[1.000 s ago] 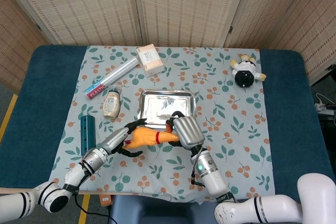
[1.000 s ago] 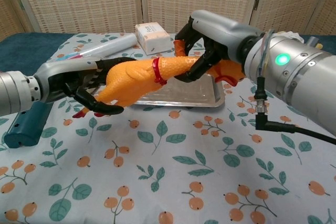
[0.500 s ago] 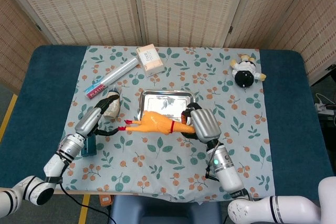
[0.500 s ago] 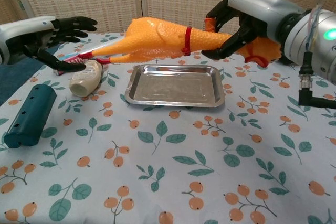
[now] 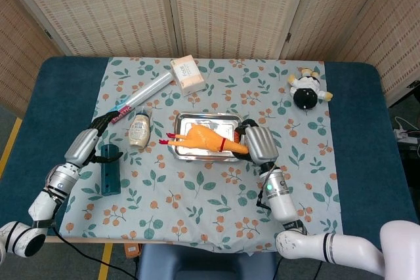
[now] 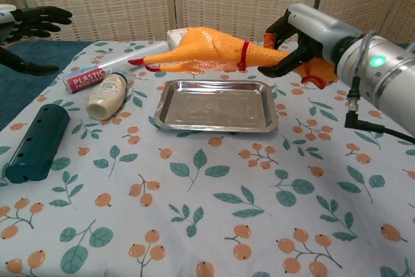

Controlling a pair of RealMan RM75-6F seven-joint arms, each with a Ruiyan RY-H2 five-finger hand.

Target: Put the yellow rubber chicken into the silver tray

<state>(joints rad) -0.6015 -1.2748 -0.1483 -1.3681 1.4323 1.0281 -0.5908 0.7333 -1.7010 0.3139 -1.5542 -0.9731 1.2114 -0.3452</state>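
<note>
Two hands were in view. The right hand (image 6: 295, 38) held the yellow rubber chicken (image 6: 206, 52) by its neck, with the fingers (image 6: 277, 68) wrapped around it near the red band. The chicken was lifted above the silver tray (image 6: 218, 123), lying almost level, and its red feet pointed toward 9 o'clock. It did not touch the tray. The left hand (image 6: 31, 23) was well apart at the 9 o'clock edge of the desk (image 5: 216, 211), holding nothing, with its fingers spread. At 9 o'clock from the tray lay a mayonnaise bottle (image 6: 107, 96), a plastic wrap roll (image 6: 110, 69) and a dark teal cylinder (image 6: 35, 141).
</note>
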